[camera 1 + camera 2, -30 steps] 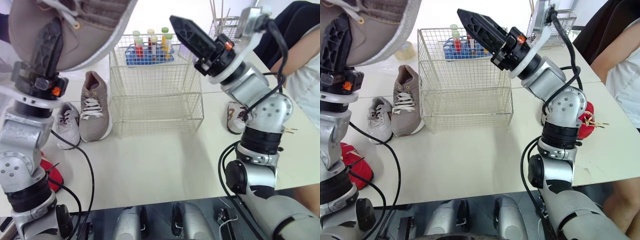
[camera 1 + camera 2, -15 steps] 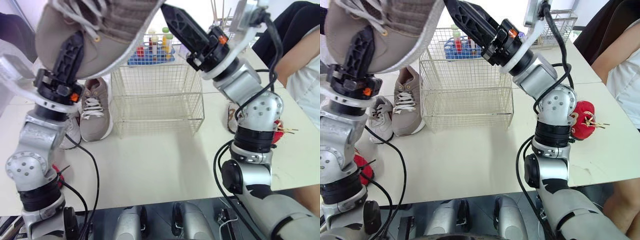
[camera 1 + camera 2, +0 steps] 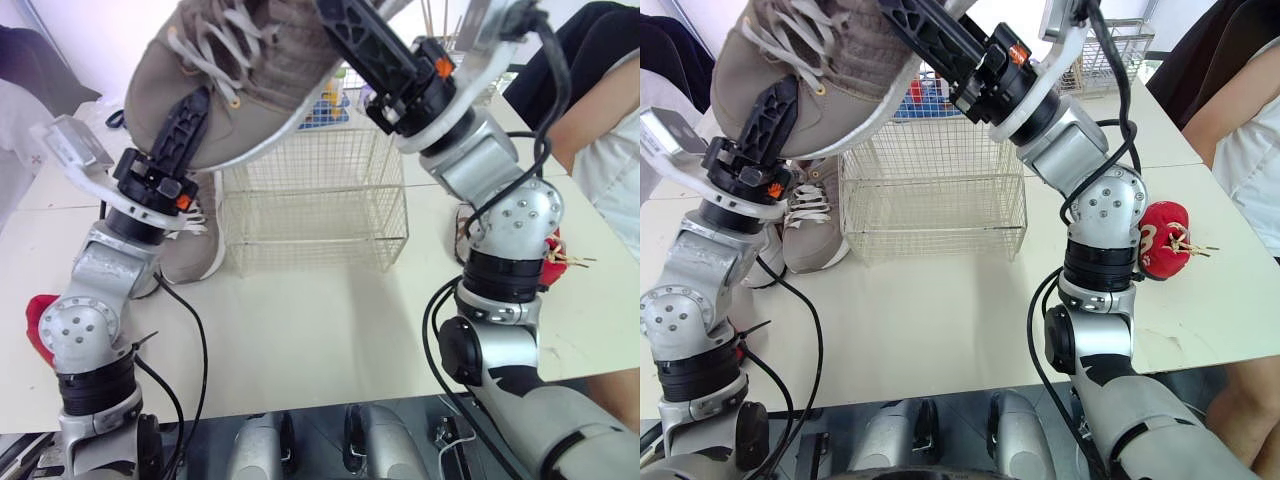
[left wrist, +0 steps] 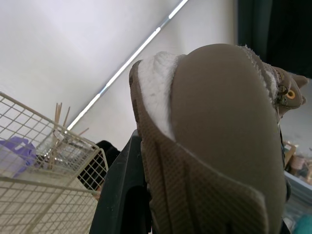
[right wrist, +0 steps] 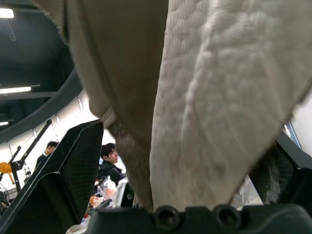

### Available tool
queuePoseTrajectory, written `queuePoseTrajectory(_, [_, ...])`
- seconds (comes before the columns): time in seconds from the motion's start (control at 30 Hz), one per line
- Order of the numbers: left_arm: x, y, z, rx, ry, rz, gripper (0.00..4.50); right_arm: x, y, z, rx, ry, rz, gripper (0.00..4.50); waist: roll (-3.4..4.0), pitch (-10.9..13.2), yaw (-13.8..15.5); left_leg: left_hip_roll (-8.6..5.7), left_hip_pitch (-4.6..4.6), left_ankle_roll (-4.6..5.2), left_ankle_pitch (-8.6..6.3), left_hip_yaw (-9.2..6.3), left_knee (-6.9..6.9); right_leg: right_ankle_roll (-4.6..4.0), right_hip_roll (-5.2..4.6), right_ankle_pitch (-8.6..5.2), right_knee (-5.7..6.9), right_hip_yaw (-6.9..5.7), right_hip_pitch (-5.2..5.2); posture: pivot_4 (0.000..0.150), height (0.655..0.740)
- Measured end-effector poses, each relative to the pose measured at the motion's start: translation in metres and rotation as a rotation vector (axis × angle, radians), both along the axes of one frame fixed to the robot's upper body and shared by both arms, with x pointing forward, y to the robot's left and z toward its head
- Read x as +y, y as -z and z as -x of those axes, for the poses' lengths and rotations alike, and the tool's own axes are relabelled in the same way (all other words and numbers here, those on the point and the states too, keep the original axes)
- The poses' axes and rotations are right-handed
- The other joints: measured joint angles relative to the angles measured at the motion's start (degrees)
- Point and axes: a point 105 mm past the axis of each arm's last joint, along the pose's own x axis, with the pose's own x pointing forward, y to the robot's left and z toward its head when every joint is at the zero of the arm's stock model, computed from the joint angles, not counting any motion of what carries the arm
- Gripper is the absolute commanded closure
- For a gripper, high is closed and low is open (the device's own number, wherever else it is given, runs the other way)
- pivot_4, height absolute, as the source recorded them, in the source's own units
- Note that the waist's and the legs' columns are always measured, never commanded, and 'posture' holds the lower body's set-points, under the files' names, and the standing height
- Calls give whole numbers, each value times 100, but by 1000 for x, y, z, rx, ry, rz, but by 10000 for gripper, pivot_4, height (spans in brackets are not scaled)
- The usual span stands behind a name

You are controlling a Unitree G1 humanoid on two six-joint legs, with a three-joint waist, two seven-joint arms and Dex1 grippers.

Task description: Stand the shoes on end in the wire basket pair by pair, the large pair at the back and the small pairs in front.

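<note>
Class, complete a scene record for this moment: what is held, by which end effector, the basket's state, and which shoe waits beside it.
Held: large tan shoe, lifted near the wire basket
Holder: left end effector, shut on it
Other arm: right end effector at the held shoe
Basket contents: no shoes seen
Waiting: matching tan shoe, beside the basket's left side

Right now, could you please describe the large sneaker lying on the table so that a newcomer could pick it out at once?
Find the wire basket and look just beside its wall on the robot's left. A large taupe sneaker with white laces rests there on its sole. Its twin is held aloft in the left gripper, and the red shoe is far smaller.
</note>
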Motion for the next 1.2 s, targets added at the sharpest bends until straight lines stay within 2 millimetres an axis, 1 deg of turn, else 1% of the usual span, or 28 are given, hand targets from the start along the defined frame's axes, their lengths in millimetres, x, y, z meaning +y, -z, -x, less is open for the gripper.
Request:
queuePoseTrajectory(0.03, [-1,0,1,-3,2,0,35688,0,0,0,-1,5,-1,8025,0,0,1,0,-1,0,0,0,0,0,0,0,-1,0,0,1500,7400])
queuePoseTrajectory(0.1, [-2,-1,2,-8,7,-2,35688,0,0,-2,-4,16,0,17112,0,0,0,0,-1,1,0,0,0,0,0,0,-2,0,0,1500,7400])
queuePoseTrajectory(0.17, [-3,-1,3,-12,3,-7,35688,-1,0,-3,-7,23,1,24313,0,0,-2,0,-1,1,-1,0,0,0,0,0,-2,0,0,1500,7400])
queuePoseTrajectory(0.2, [-3,-1,3,-10,1,-8,35688,-1,0,-3,-8,23,4,26019,0,0,-3,0,-1,1,-1,0,-1,0,0,0,-2,-1,0,1500,7400])
queuePoseTrajectory(0.37, [-4,4,-1,22,-27,-34,13777,-3,-3,-7,-14,25,45,26506,0,0,-4,0,-2,1,-1,0,-1,0,0,0,-3,0,0,1500,7400])
queuePoseTrajectory(0.4, [-3,5,-2,30,-49,-62,8127,-4,-6,-8,-29,25,68,26506,0,1,-4,0,-3,2,-1,0,-1,0,0,0,-3,-1,-2,1500,7400])
queuePoseTrajectory(0.43, [-2,6,-2,35,-71,-115,4662,-5,-10,-9,-59,23,103,26506,-1,2,-6,0,-5,2,-1,0,-2,0,0,0,-4,-1,-4,1500,7400])
queuePoseTrajectory(0.5, [-2,8,1,35,-102,-206,4662,-8,-19,-10,-112,32,144,26506,-1,2,-9,0,-7,5,-3,0,-5,0,1,0,-8,-1,-6,1500,7400])
queuePoseTrajectory(0.53, [-4,12,6,40,-113,-288,4662,-13,-27,-15,-153,59,171,26506,0,4,-18,0,-10,6,-4,1,-7,0,1,0,-14,-1,-9,1500,7400])
queuePoseTrajectory(0.6, [-6,20,16,51,-131,-414,4662,-33,-46,-29,-225,162,186,26506,-1,5,-20,0,-15,9,-6,3,-9,0,0,0,-25,0,-11,1500,7400])
queuePoseTrajectory(0.67, [-4,24,23,64,-169,-517,4662,-60,-65,-43,-290,287,191,26506,-3,6,15,-1,-19,12,-7,1,-10,0,-1,0,-34,-2,-11,1500,7400])
queuePoseTrajectory(0.77, [-2,26,35,60,-223,-628,4662,-85,-75,-56,-383,383,254,26506,1,9,-10,-2,-24,17,-11,7,-15,0,-3,0,-45,-1,-14,1500,7400])
queuePoseTrajectory(0.93, [0,35,48,108,-208,-633,4662,-92,-71,-68,-490,427,440,26506,11,15,-61,4,-26,13,-10,12,-22,0,-2,0,-42,5,-25,1500,7400])
queuePoseTrajectory(1.03, [2,34,51,115,-202,-612,4662,-91,-65,-70,-495,397,519,26506,12,16,-44,6,-26,8,-7,10,-21,-1,0,0,-40,5,-25,1500,7400])
queuePoseTrajectory(1.13, [3,31,55,107,-203,-597,4662,-90,-54,-73,-462,361,570,26506,11,16,-44,4,-27,8,-7,10,-17,-1,-3,0,-41,5,-23,1500,7400])
queuePoseTrajectory(1.2, [4,32,55,115,-206,-606,4662,-88,-48,-76,-449,352,587,26506,13,16,-42,3,-27,8,-7,11,-16,-1,-5,0,-41,5,-23,1500,7400])
